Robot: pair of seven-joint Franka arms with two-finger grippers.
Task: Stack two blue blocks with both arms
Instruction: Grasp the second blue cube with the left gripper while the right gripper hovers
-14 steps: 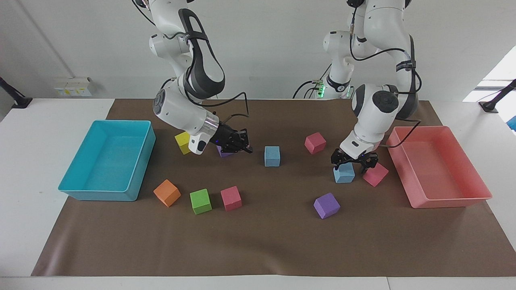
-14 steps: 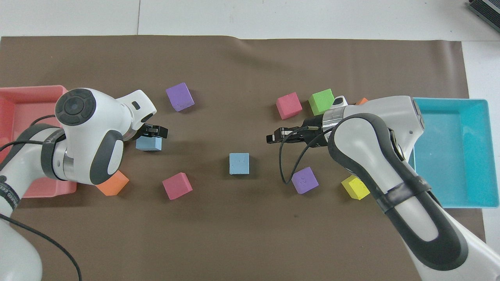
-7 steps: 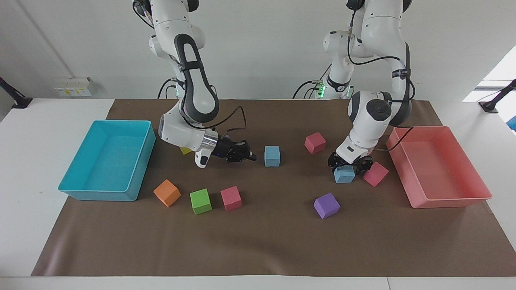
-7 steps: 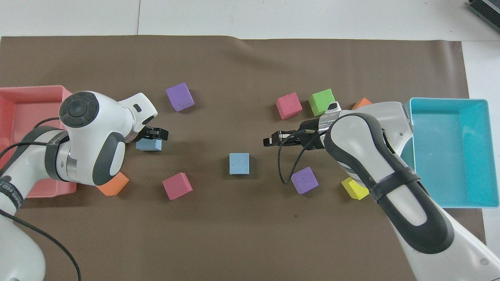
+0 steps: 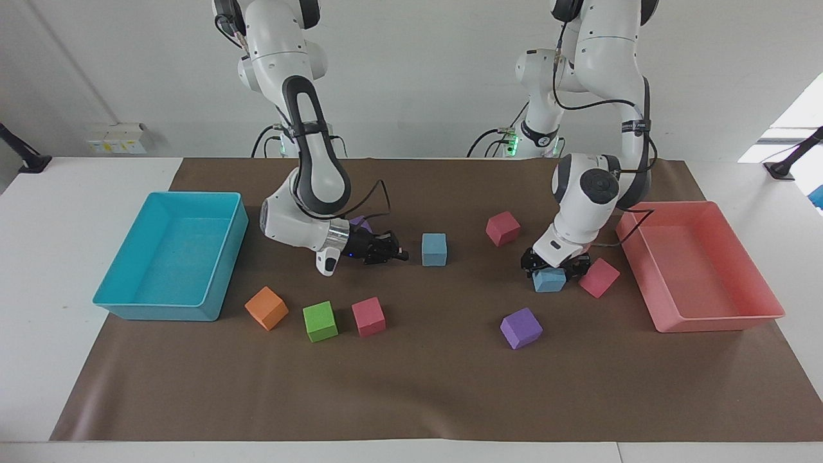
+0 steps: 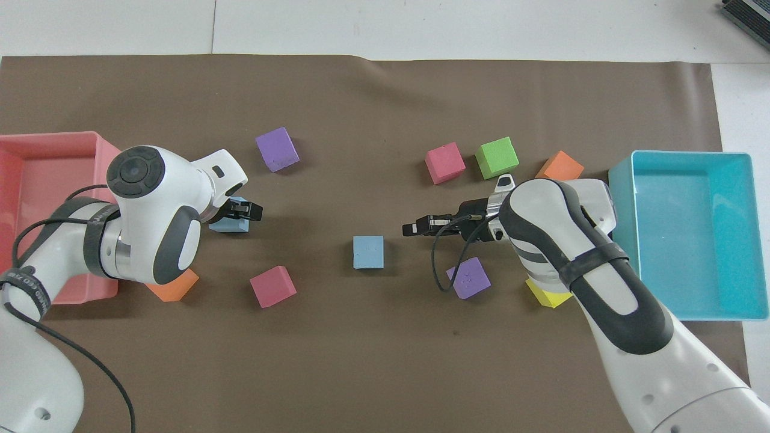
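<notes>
Blue blocks remain unstacked: open left gripper (image 5: 556, 268) straddles one blue block (image 5: 548, 280) at frame right, shut empty right gripper (image 5: 393, 252) beside the centre blue block (image 5: 434, 249).

A plain white wall (image 5: 418, 71) rises at the robots' end of the white table (image 5: 58, 212), which carries a brown mat (image 5: 424, 386) over most of its top. A pale socket strip (image 5: 116, 137) sits low on the wall. Daylight enters at a bright window (image 5: 794, 119) — toward the left arm's end — and black clamp stands (image 5: 794, 154) flank the table.
</notes>
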